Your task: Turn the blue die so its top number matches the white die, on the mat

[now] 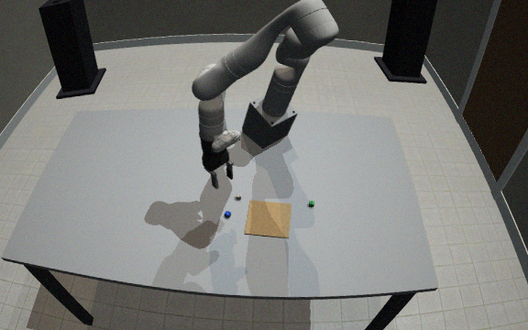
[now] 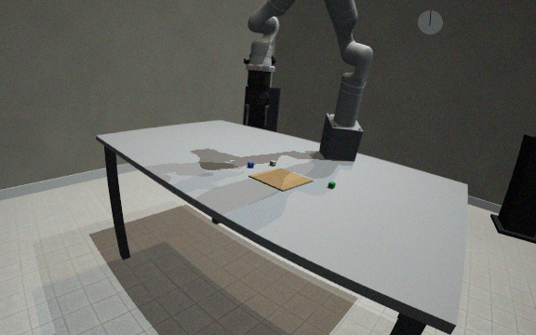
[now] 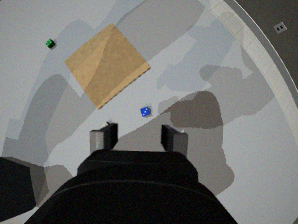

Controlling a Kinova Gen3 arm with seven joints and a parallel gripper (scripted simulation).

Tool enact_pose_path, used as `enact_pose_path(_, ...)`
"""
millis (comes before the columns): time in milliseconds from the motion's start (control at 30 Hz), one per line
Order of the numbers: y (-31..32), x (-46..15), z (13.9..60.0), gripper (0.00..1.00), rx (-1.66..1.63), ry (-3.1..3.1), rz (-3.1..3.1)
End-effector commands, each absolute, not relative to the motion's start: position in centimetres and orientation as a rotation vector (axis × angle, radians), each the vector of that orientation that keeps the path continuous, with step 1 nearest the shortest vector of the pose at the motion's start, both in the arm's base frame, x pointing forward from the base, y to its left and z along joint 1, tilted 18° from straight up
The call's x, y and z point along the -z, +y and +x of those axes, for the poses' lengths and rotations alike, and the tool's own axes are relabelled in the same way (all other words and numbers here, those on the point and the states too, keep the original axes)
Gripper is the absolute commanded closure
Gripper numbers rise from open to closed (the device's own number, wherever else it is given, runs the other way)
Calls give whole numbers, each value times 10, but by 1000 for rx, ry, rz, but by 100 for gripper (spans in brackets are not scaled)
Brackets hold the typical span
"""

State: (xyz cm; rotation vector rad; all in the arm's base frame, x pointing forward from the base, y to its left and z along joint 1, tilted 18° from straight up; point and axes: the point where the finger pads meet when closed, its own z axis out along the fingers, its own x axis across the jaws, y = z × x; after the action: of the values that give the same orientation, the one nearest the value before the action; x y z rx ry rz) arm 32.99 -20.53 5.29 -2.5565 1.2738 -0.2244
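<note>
Evidently, fingers [image 1: 222,178] [image 2: 257,122] spread wide, gripping nothing, raised above table [image 1: 360,183] [image 2: 366,223] [image 3: 240,165], apart from blue die [image 1: 227,214] [image 2: 250,165] [image 3: 145,111].

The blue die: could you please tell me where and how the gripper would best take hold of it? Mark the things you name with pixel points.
Grip the blue die [image 1: 227,214] [image 2: 250,165] [image 3: 145,111] by two opposite side faces, coming from straight above. It is a small cube on the open table, apart from its neighbours; the fingers probably need turning to match its sides.
</note>
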Motion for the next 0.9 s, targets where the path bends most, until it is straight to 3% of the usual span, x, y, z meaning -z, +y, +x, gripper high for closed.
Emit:
enact_pose_path(0, -206, -53, 329, 0, 226, 1279, -2555)
enact_pose_path(867, -203, -34, 335, 0, 227, 1278, -2555)
